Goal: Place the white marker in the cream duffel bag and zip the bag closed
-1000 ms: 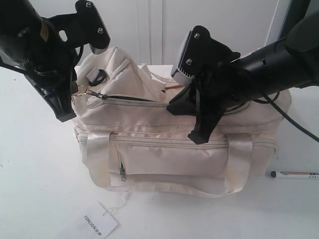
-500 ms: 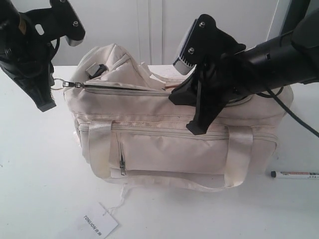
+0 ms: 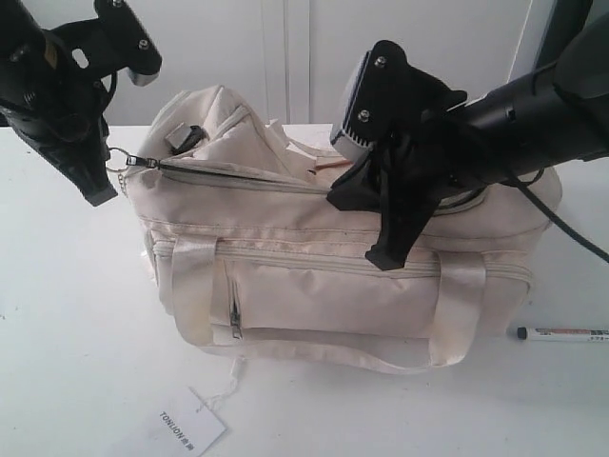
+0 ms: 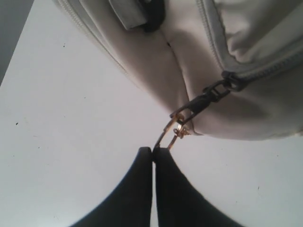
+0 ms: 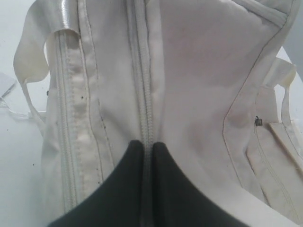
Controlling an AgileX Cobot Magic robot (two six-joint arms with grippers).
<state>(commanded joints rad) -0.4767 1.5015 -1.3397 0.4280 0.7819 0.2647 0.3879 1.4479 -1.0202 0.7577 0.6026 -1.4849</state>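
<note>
The left pincer (image 4: 153, 150) pinches the gold ring (image 4: 165, 129) at the bag (image 3: 314, 276) end; the right pincer (image 5: 143, 143) squeezes the bag's top cloth. Pull the ring slowly, hold firm. The marker (image 3: 561, 334) lies beside the bag

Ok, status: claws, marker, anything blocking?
Left claw shut on gold ring pull. Right claw shut, pinching cream duffel bag at zipper seam. White marker outside, on table beside bag. Right arm over bag top.
</note>
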